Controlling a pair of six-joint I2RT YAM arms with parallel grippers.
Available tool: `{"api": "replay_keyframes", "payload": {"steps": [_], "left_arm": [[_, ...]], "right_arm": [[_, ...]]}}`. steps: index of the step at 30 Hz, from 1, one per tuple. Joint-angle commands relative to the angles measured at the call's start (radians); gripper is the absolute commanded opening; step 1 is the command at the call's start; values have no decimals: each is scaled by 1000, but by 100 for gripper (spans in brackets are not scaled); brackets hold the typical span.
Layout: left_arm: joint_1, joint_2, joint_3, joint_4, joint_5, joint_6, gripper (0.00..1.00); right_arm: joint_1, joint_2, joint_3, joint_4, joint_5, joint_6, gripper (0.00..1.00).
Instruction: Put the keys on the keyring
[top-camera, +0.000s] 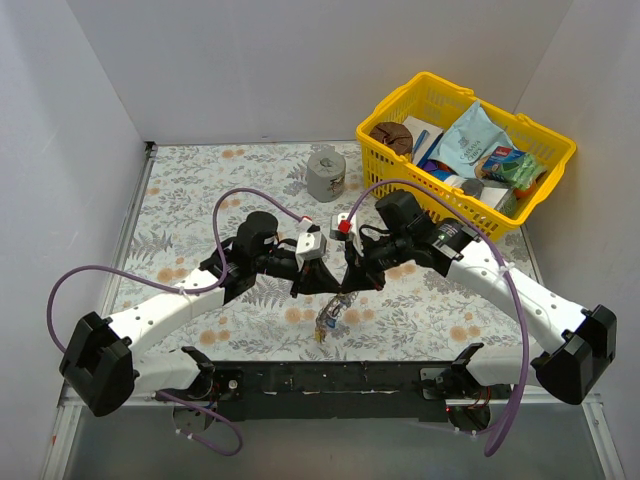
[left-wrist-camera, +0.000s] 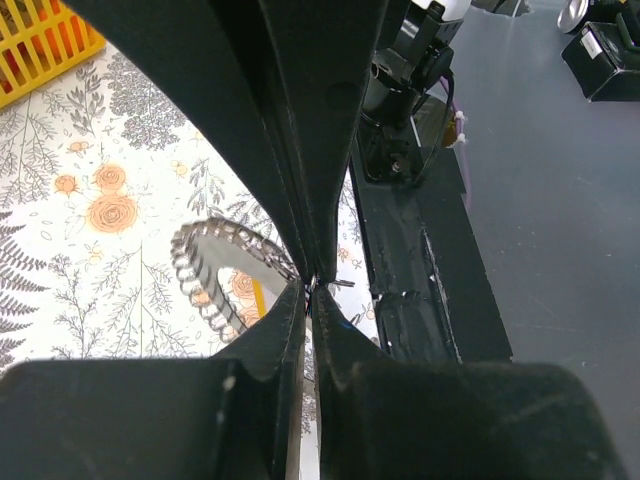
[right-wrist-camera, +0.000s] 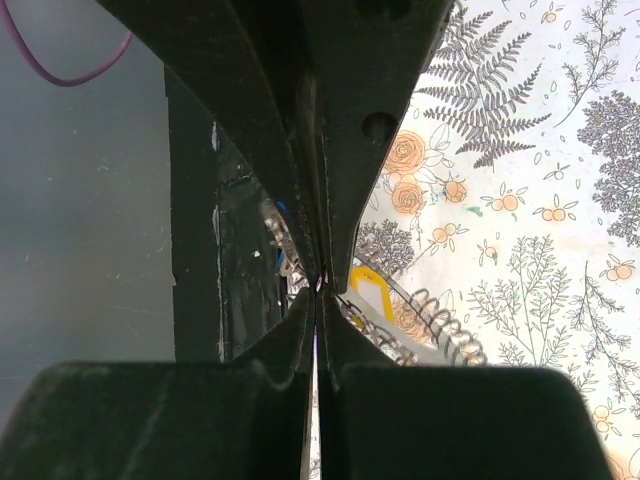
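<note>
The grey keyring (left-wrist-camera: 205, 262) with its ridged edge hangs just above the floral table, its rim running into my left gripper's tips. My left gripper (left-wrist-camera: 310, 290) is shut on that rim. A yellow key head (left-wrist-camera: 258, 298) shows through the hole. My right gripper (right-wrist-camera: 320, 285) is shut tip to tip against the left one, with a thin pink-red sliver, apparently a key, between its pads. The keyring (right-wrist-camera: 430, 322), a yellow key (right-wrist-camera: 372, 288) and a blue bit (right-wrist-camera: 283, 210) lie beside it. From above, the left gripper (top-camera: 318, 283) and right gripper (top-camera: 350, 283) meet, and the keys (top-camera: 328, 322) dangle below.
A yellow basket (top-camera: 548, 178) full of packets stands at the back right. A grey paper roll stands behind the grippers. The black base bar (top-camera: 330, 380) and the table's near edge are right below the dangling keys. White walls close in both sides.
</note>
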Motion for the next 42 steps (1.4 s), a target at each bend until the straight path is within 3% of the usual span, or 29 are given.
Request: {"api": "replay_keyframes", "payload": {"steps": [1,7,12,18,21,42], "left_arm": [[-5,-2,27,32,12,2,0],[-5,-24,12,51,-6,-9,0],[-7,-68,-46,156,-34,-83,0],[-5,-116,-123,331,-74,-186,0],[-5,-139,-160,403,-98,-235,0],[-5,-246,-344,875,-210,-482,0]], "right_arm": [[3,-38,3,60,-36,12,1],[3,-61,-17,102,-25,40,3],[3,-112,-57,177,-4,72,26],[0,-196,-115,270,13,118,43],[-4,-227,-134,301,22,132,47],[-29,-313,-203,375,30,169,49]]}}
